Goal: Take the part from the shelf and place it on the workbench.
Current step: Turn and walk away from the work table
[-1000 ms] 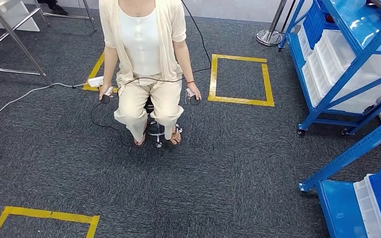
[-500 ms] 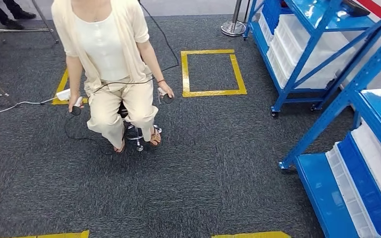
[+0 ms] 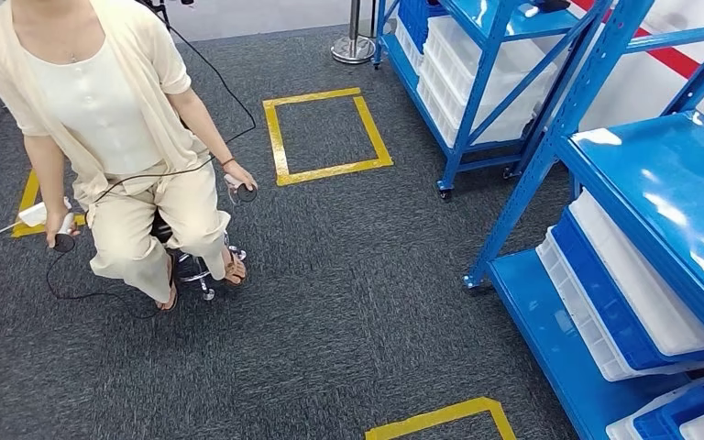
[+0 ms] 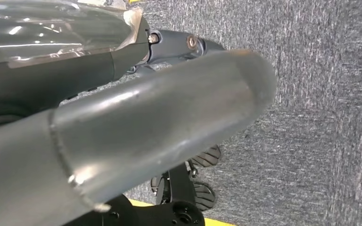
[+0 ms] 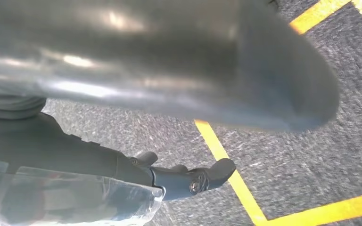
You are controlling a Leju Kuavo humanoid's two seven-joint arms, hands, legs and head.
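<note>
blue shelf (image 3: 550,137) holds white and blue bins (image 3: 637,293), standing on grey carpet (image 3: 348,302).

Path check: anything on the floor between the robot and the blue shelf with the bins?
Nothing visible. The carpet up to the blue shelf carries only flat yellow tape. The person on the stool sits off to the left, apart from it. The part cannot be picked out among the bins.

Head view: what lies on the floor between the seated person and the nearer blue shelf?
Only grey carpet lies between the person and the blue shelf; a yellow tape square sits farther back.
</note>
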